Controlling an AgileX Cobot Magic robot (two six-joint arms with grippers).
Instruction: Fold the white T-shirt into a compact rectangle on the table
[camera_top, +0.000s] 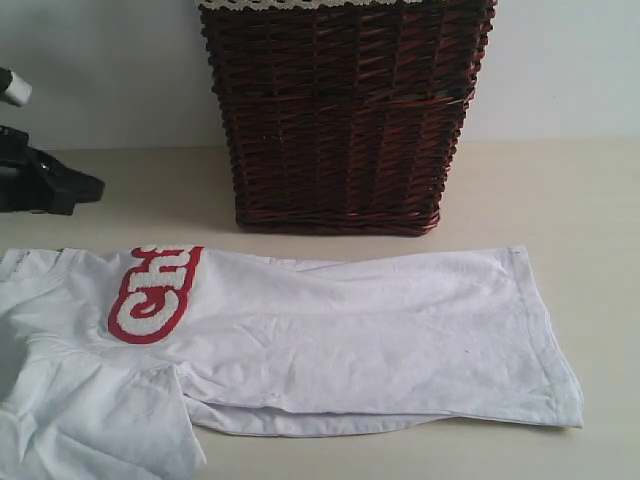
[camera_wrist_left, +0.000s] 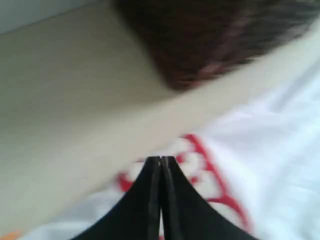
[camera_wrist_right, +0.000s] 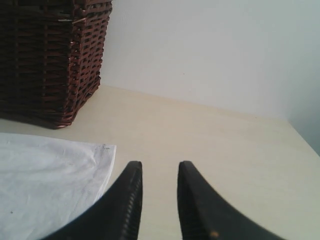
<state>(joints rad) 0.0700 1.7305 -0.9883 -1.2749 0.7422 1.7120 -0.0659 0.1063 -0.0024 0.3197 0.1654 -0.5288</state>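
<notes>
The white T-shirt (camera_top: 350, 330) lies flat on the table (camera_top: 560, 190), folded lengthwise, with a sleeve (camera_top: 100, 420) at the front left and its hem to the right. Its red-outlined letters (camera_top: 155, 295) show at the left, partly folded under. My left gripper (camera_wrist_left: 161, 159) is shut with nothing between its tips, hovering over the letters (camera_wrist_left: 205, 165); this view is blurred. The black left arm (camera_top: 60, 185) shows at the exterior view's left edge. My right gripper (camera_wrist_right: 159, 166) is open above bare table (camera_wrist_right: 225, 150), held well up and pointing nearly level. It is outside the exterior view.
A tall dark brown wicker basket (camera_top: 340, 120) with white lace trim stands behind the shirt against the pale wall (camera_wrist_right: 210, 50). Bare table stretches to the right of the basket and the shirt.
</notes>
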